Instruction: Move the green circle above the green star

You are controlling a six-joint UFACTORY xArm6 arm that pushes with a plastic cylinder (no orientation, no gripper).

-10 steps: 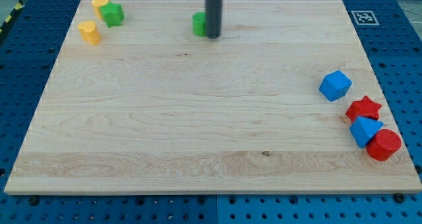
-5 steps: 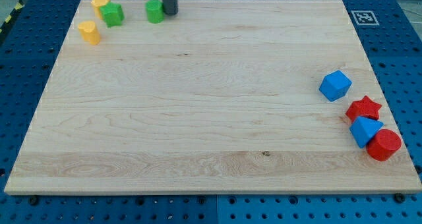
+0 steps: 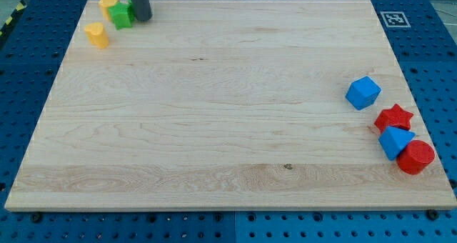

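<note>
Tip (image 3: 141,18) has swept left along desk (image 3: 228,129) top edge; green circle now hidden against green star (image 3: 121,16), beside rather than above; no jaws on this rod.

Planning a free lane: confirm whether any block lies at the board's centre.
No: the wooden board shows bare wood at its centre; blocks sit only near its corners and right edge.

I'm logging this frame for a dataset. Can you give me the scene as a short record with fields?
tip: at the view's top left, just right of the green blocks
green star: beside the tip
green circle: only a green sliver shows at the rod, mostly hidden
yellow blocks: one touching the star, one below it, apart
right cluster: blue cube, red star, blue block, red cylinder
board: wooden
</note>
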